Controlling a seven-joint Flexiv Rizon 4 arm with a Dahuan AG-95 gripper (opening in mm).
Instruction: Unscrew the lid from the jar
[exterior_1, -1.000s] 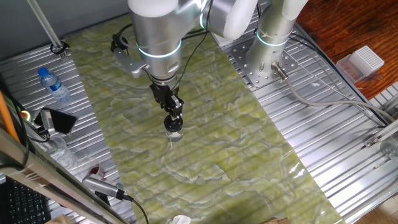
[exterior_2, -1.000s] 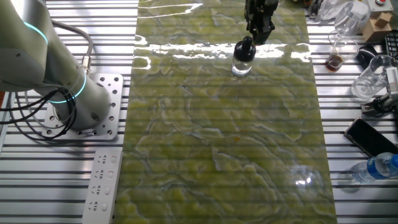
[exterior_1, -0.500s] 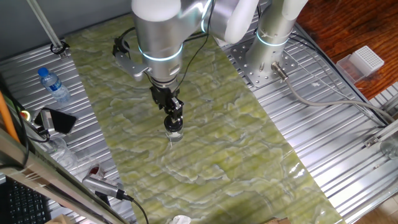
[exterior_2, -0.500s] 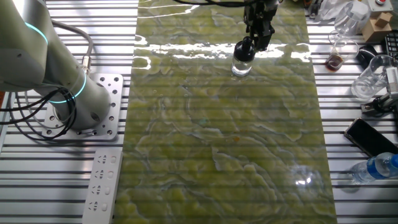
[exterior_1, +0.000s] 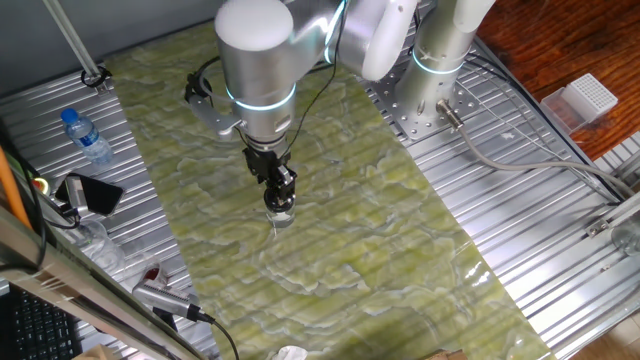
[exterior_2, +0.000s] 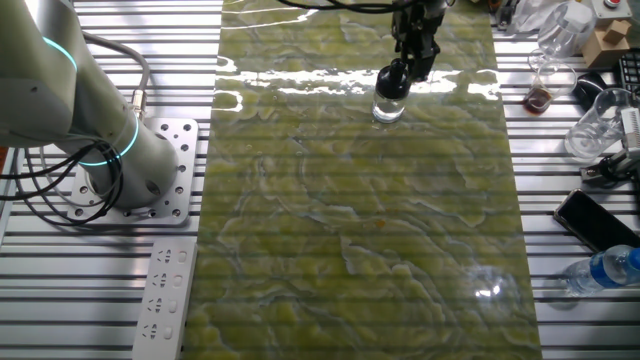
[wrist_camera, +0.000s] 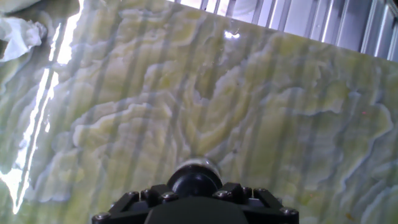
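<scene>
On the green marbled mat (exterior_2: 350, 250), the gripper (exterior_2: 399, 72) stays clamped on the black lid (wrist_camera: 193, 181) of the upright glass jar (exterior_2: 388, 106) while the wrist has rotated slightly, suggesting unscrewing is under way.

No legible text, label, brand, number or sign appears in any view. The water bottle (exterior_1: 86, 137) carries a label band, but its print is too small to read.

Glossy black lid (exterior_2: 392, 77) on clear glass jar (exterior_2: 387, 106); shiny green marbled mat (exterior_2: 360, 230) over ribbed metal desk (exterior_1: 540, 210).
</scene>
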